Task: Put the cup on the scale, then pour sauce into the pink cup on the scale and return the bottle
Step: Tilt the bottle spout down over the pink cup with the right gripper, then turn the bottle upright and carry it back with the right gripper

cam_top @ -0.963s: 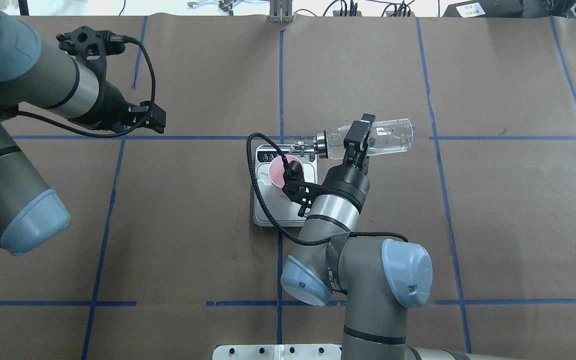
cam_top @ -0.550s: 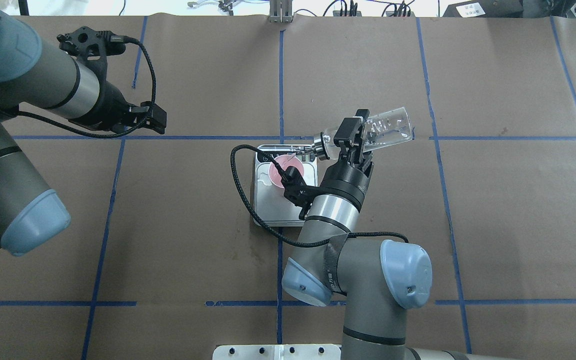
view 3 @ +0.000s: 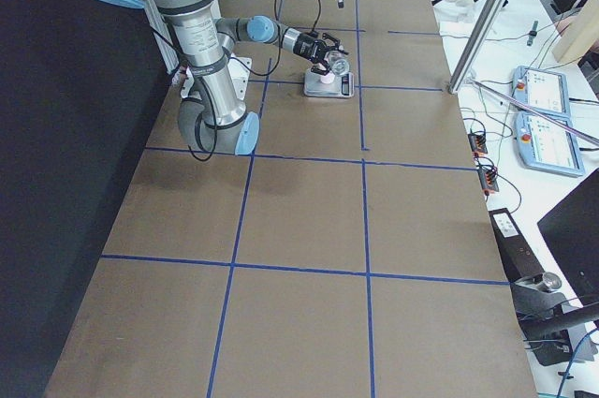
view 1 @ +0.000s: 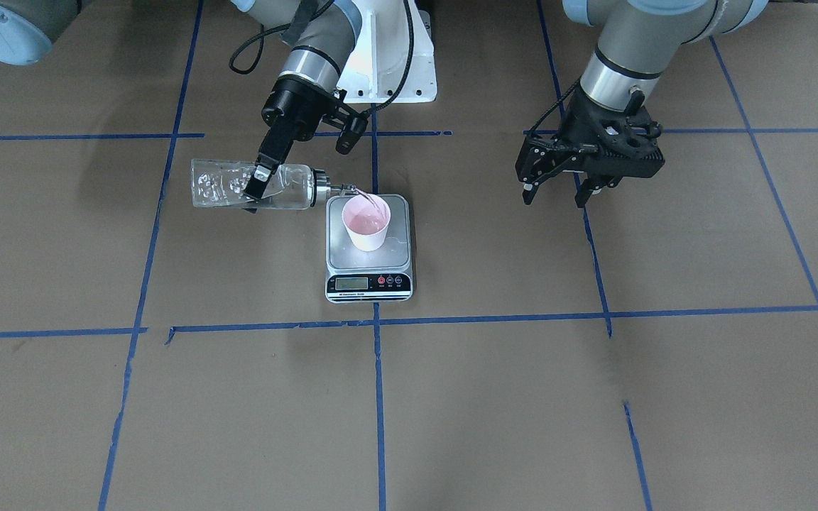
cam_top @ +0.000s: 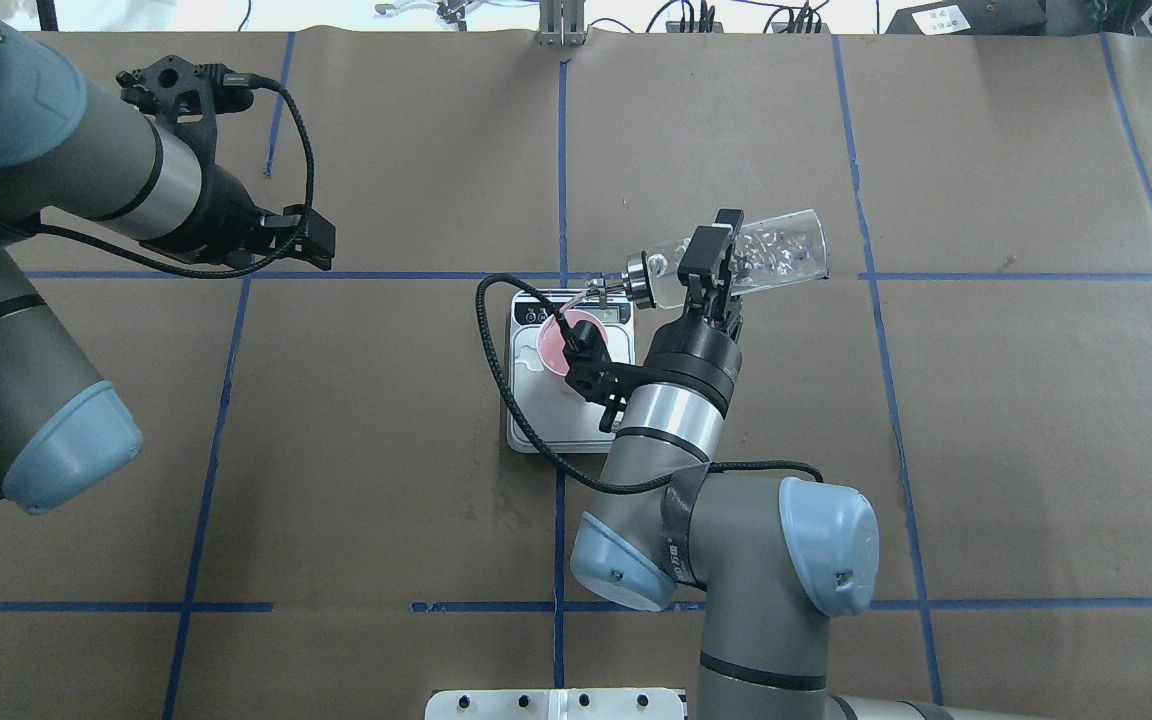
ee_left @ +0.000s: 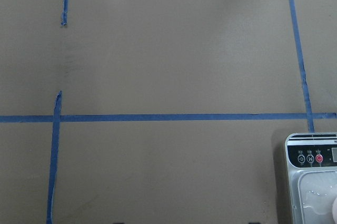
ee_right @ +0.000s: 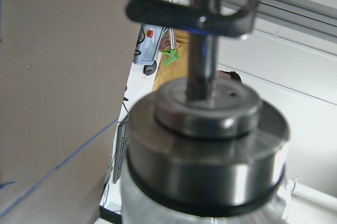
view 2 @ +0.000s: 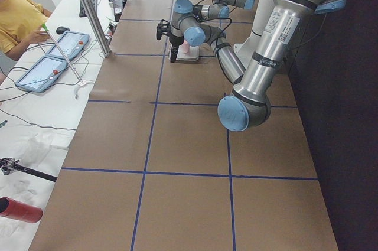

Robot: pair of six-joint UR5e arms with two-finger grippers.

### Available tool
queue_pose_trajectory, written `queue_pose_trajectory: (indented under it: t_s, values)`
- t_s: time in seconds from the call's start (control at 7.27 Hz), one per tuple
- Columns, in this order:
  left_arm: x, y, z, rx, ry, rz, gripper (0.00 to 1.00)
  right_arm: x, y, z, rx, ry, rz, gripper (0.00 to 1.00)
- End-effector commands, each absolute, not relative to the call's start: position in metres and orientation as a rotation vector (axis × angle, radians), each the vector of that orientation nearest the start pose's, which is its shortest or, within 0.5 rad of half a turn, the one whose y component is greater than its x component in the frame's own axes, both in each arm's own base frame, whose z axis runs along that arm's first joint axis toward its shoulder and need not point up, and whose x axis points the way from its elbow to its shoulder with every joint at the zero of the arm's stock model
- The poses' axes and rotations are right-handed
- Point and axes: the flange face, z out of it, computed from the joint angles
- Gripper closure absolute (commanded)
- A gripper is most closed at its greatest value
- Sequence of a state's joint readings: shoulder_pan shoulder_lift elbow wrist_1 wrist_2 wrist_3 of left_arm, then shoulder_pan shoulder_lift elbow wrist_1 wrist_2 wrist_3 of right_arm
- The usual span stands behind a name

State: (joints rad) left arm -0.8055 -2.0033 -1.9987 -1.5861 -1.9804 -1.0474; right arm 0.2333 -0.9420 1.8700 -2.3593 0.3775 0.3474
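The pink cup [view 1: 366,222] stands on the scale [view 1: 368,273]; both also show in the overhead view, cup [cam_top: 550,345] and scale [cam_top: 546,420]. My right gripper [view 1: 258,183] is shut on the clear glass bottle [view 1: 221,184], held on its side. Its silver pourer cap [view 1: 322,188] points at the cup's rim, and a thin stream of clear sauce falls into the cup. In the overhead view the bottle [cam_top: 776,255] is tipped, cap end lower. The cap fills the right wrist view [ee_right: 210,129]. My left gripper [view 1: 559,195] is open and empty, above the table to the robot's left of the scale.
Brown paper with blue tape lines [view 1: 377,369] covers the table. A black cable [cam_top: 496,330] loops from my right wrist over the scale's left side. The scale's corner [ee_left: 313,153] shows in the left wrist view. An operator and tablets [view 2: 56,56] are past the table's far edge.
The bottle went from nearly level to tipped with its cap lower over the cup. My right wrist shifted slightly. The left arm has stayed in place.
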Motion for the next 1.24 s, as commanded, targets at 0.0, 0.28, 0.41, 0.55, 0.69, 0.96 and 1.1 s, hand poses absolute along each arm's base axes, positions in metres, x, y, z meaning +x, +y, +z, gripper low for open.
queue_pose_trajectory:
  t_s: [0.0, 0.28, 0.41, 0.55, 0.69, 0.96, 1.1]
  values:
    - [0.326, -0.474, 0.232, 0.231, 0.916, -0.081, 0.17, -0.517, -0.354, 0.234, 1.088, 0.514, -0.504, 1.00]
    - [0.326, -0.474, 0.232, 0.230, 0.917, -0.081, 0.17, -0.519, -0.346, 0.249, 1.122, 0.255, -0.257, 1.00]
    - [0.326, -0.474, 0.231, 0.232, 0.919, -0.081, 0.17, -0.525, -0.338, 0.245, 1.144, 0.097, -0.092, 1.00]
    - [0.326, -0.474, 0.232, 0.230, 0.917, -0.082, 0.16, -0.524, -0.335, 0.252, 1.115, -0.025, 0.035, 1.00]
    - [0.326, -0.474, 0.231, 0.231, 0.918, -0.082, 0.16, -0.511, -0.332, 0.259, 1.108, -0.118, 0.148, 1.00]
    - [0.326, -0.474, 0.231, 0.225, 0.919, -0.095, 0.16, -0.480, -0.327, 0.274, 1.013, -0.431, 0.368, 1.00]
    - [0.326, -0.474, 0.231, 0.225, 0.919, -0.097, 0.16, -0.458, -0.342, 0.298, 0.991, -0.488, 0.454, 1.00]
